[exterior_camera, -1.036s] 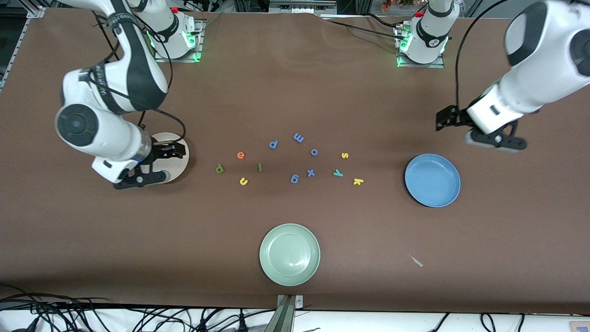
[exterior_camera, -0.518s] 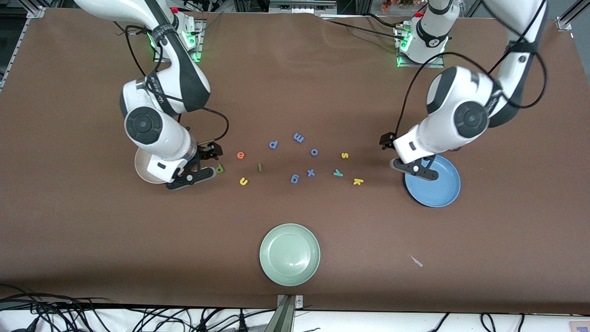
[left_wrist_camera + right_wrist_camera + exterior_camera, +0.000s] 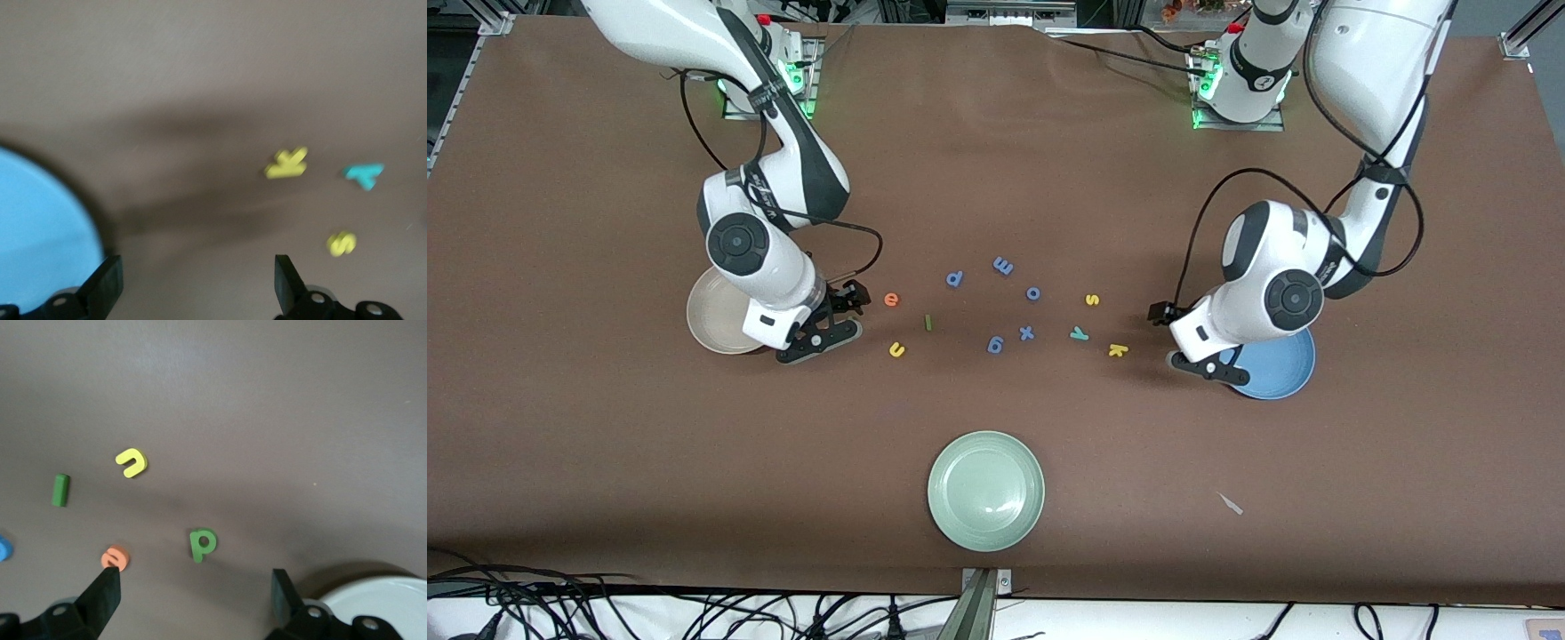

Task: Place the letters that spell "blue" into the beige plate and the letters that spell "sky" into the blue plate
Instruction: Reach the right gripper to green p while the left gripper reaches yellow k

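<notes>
Beside the beige plate [image 3: 716, 322], the right end effector [image 3: 829, 324] hangs wide open and empty over the green b [image 3: 201, 544]. Orange e [image 3: 891, 300], yellow u [image 3: 896, 350] and dark-green l [image 3: 927, 323] lie on the desk [image 3: 996, 160] near that plate. Toward the blue plate [image 3: 1280, 373], yellow s [image 3: 1092, 300], teal y [image 3: 1079, 334] and yellow k [image 3: 1118, 350] lie loose; the left end effector [image 3: 1199, 351] hovers at this plate's edge, open, empty.

Bare table [image 3: 649, 462] lies wide around the pale green plate [image 3: 985, 490] at six o'clock. Across the centre, the blue letters [image 3: 996, 344] stand between the green l [image 3: 928, 323] and the teal y [image 3: 1079, 334]. At three and nine o'clock, the blue plate [image 3: 1285, 373] and the beige plate [image 3: 713, 320] close the row's ends.
</notes>
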{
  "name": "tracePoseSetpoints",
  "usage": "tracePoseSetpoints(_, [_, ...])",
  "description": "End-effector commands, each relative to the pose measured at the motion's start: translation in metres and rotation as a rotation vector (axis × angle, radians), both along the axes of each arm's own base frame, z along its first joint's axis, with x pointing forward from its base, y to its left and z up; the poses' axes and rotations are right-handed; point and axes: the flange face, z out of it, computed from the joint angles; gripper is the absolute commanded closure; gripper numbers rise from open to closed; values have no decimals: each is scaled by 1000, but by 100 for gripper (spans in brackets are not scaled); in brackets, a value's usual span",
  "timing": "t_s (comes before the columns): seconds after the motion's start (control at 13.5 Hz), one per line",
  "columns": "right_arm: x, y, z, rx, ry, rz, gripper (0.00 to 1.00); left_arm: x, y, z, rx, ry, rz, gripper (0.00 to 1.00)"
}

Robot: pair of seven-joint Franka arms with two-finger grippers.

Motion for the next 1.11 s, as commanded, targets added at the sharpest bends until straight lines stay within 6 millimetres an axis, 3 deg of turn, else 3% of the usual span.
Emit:
tracePoseSetpoints(0.0, [-8, 4, -24, 14, -36, 49, 0, 19, -13, -21, -54, 14, 80, 0])
tracePoseSetpoints(0.3, [-25, -2, -60, 40, -108, 128, 0, 19, -38, -54, -41, -61, 79, 3])
tracePoseSetpoints(0.74, [-30, -6, -75, 25, -88, 258, 0, 4, -83, -68, -5, -85, 148, 6])
tracePoseSetpoints(0.89, [-29, -10, -83, 12, -83, 274, 2, 3, -83, -70, -4, -92, 141, 13])
tracePoseSetpoints(1.04, [-28, -9, -82, 12, -86, 277, 9, 3, -82, -71, -3, -92, 133, 37])
